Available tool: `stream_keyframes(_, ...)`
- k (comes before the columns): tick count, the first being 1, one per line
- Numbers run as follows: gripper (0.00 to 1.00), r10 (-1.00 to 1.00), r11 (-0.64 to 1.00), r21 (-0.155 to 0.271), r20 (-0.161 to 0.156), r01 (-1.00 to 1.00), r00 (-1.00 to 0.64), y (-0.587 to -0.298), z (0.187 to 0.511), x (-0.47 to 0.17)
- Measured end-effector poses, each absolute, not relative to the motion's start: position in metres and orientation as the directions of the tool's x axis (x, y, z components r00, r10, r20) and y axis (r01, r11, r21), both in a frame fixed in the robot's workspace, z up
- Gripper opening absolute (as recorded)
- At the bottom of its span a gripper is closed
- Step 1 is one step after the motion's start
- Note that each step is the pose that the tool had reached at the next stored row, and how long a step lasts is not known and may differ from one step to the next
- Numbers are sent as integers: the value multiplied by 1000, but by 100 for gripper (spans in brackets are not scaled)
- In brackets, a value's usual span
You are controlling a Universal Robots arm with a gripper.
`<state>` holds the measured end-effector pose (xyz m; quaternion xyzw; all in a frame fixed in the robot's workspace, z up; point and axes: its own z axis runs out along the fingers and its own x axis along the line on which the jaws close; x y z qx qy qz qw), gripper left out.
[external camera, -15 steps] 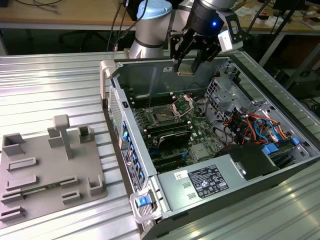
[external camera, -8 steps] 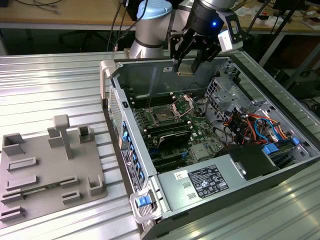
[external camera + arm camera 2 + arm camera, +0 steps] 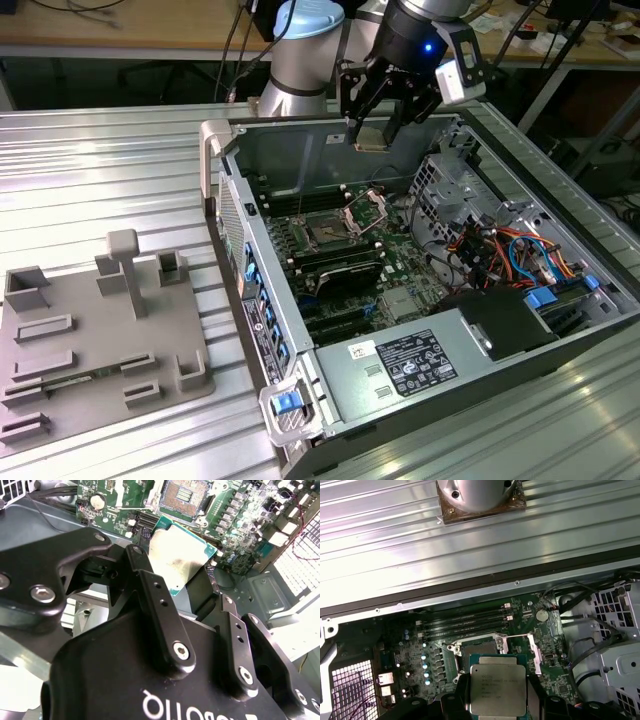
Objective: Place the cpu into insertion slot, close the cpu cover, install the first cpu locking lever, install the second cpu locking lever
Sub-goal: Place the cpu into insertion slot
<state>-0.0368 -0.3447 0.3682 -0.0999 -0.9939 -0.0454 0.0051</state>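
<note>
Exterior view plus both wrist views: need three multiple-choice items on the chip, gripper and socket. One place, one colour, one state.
1. Where is the chip?
A. Seated in the socket
B. Held in the gripper, above the motherboard
C. In a person's hand

2. What colour is the chip's face in the first wrist view?
A. Silver-grey
B. Red
C. Black

3. What state is the socket in?
A. Chip in it, cover shut
B. Empty, contacts bare
C. Buried under a heatsink

Answers:
1 B: the exterior view shows the chip hanging in the gripper over the open case, clear of the board.
2 A: the first wrist view shows a pale metal top face.
3 B: the second wrist view shows the gold contact field uncovered beyond the held chip.
</note>
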Motion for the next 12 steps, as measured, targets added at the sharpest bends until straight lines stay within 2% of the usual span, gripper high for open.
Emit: stream_keyframes(12, 55, 221, 971, 89, 19, 222, -975, -345, 368, -37)
